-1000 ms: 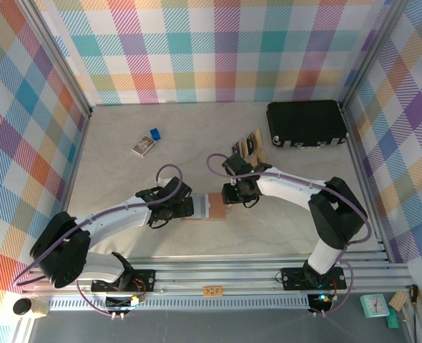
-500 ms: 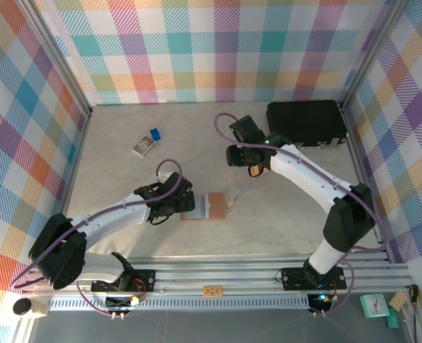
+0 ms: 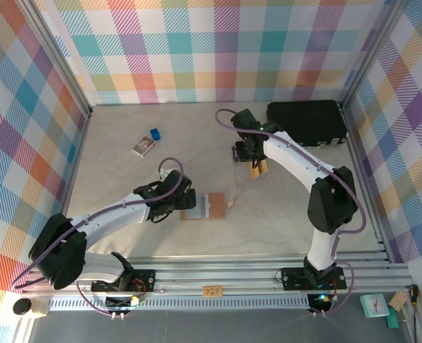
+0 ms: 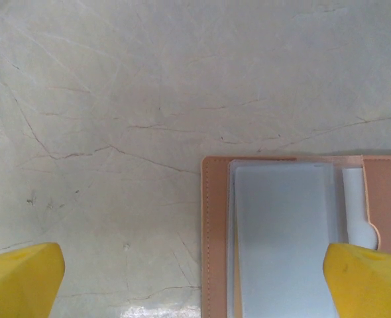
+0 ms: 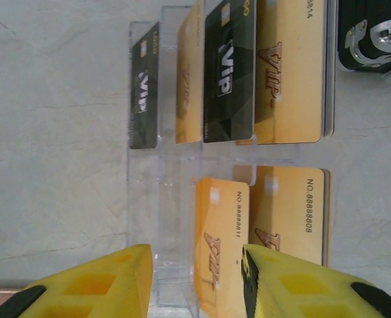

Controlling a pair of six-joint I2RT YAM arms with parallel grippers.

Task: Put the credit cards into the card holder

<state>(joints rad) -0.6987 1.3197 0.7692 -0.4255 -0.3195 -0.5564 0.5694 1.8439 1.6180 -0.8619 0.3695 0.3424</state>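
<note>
The card holder [image 3: 209, 207] lies open on the table, tan with a greyish clear inside [image 4: 285, 238]. My left gripper [image 3: 184, 203] stands open at its left edge, yellow fingertips [image 4: 23, 278] spread wide, one over the bare table and one over the holder. The credit cards [image 5: 228, 79], black and gold, stand in a clear acrylic rack [image 5: 162, 199]. My right gripper [image 3: 247, 156] hovers over that rack, jaws open around one gold card [image 5: 221, 245]. The right finger is close to that card's edge and the left finger stands clear of it.
A large black case [image 3: 307, 123] sits at the back right, close behind the rack; its latch shows in the right wrist view [image 5: 374, 33]. A small printed box [image 3: 144, 146] and a tiny blue object [image 3: 154, 133] lie at the back left.
My right arm has swung from the card holder back to the card rack and now straddles a gold card. The left arm has stayed put.
</note>
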